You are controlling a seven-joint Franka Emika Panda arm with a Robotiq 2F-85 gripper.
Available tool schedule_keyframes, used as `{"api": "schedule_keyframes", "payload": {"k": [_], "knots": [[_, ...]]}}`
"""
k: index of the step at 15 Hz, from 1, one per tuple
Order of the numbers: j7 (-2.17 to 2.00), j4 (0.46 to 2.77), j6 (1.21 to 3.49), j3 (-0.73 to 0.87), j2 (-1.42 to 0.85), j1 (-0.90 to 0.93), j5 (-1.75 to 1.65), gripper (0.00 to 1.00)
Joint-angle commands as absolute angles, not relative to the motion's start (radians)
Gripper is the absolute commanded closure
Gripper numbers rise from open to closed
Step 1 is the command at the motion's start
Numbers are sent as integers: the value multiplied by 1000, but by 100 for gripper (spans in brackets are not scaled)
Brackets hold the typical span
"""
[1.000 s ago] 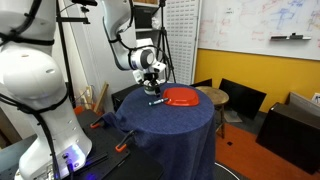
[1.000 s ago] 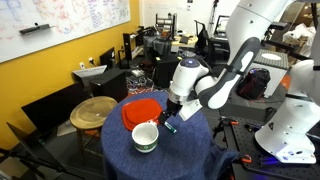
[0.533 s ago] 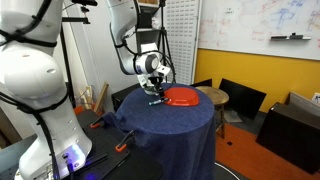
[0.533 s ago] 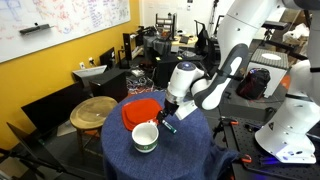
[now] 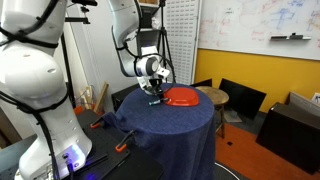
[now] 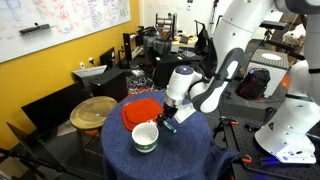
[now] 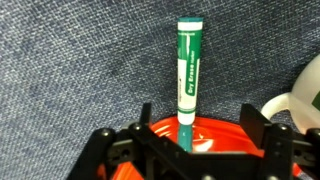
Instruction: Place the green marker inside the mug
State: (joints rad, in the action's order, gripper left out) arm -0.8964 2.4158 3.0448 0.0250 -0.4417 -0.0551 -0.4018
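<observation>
The green marker (image 7: 188, 70) lies over the blue cloth with one end on the red plate's edge, and its green and white barrel runs between my fingers. It shows as a small dark stick in both exterior views (image 5: 157, 102) (image 6: 170, 126). My gripper (image 7: 198, 113) is open, low over the marker, with one finger on each side and neither touching it. The gripper shows in both exterior views (image 5: 153, 94) (image 6: 170, 114). The white mug (image 6: 145, 137) stands upright near the table's edge, beside the marker; its rim shows at the right edge of the wrist view (image 7: 305, 95).
A flat red plate (image 6: 138, 110) (image 5: 183, 96) lies on the round table, on the blue cloth (image 6: 190, 150), right beside the gripper. It also shows in the wrist view (image 7: 205, 130). Chairs and a small round wooden table (image 6: 95, 110) stand around.
My gripper has come down a little and closer to the marker. The marker, mug and plate have not moved.
</observation>
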Motion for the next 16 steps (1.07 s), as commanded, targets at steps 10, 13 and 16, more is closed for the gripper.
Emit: {"api": "schedule_keyframes", "payload": {"k": [10, 13, 16], "knots": [[-546, 2387, 3062, 102, -506, 96, 77, 52], [-531, 2391, 3059, 128, -504, 128, 115, 75], [-544, 2401, 3059, 174, -497, 175, 124, 99]]}}
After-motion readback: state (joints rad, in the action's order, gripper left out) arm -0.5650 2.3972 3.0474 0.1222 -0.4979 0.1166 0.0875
